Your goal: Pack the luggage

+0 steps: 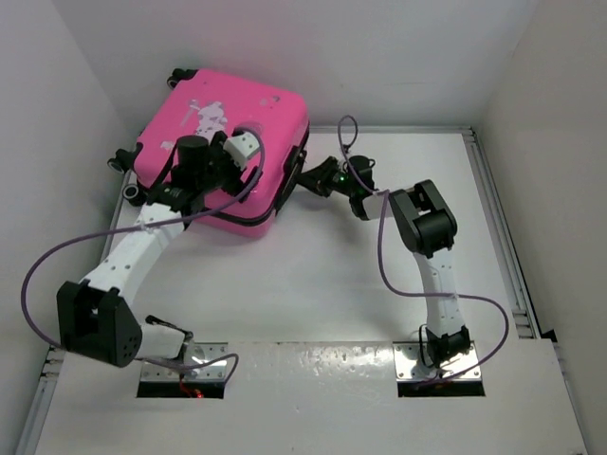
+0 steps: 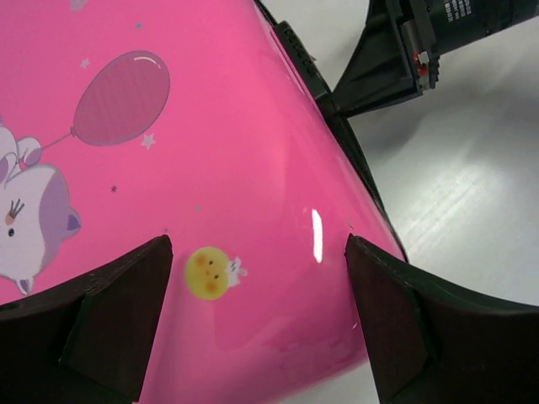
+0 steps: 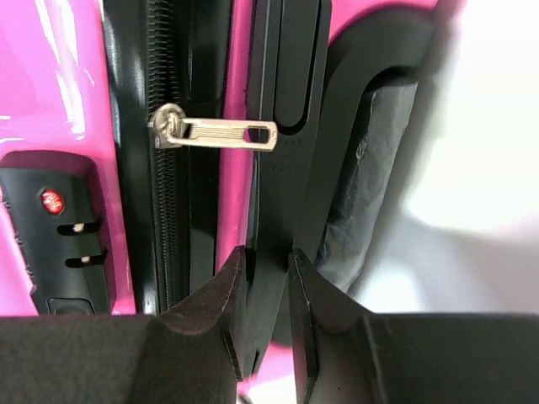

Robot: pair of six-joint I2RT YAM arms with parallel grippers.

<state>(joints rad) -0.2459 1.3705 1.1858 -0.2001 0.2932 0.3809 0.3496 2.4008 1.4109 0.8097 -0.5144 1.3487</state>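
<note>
Top camera overlooks the table; wrist cameras, seemingly very close, share the luggage.

one pink suitcase, one metal zipper pull, two robot arms (left arm, right arm)

Top view: bright, even overhead light; soft, short shadows are cast on the white table. Glare is recorded on the metal strip at the near edge.
Left wrist view: a narrow specular streak is seen on the luggage.
Right wrist view: the right side is overexposed. The zipper pull is sharp; the fingers of the right gripper are softly blurred.
</note>
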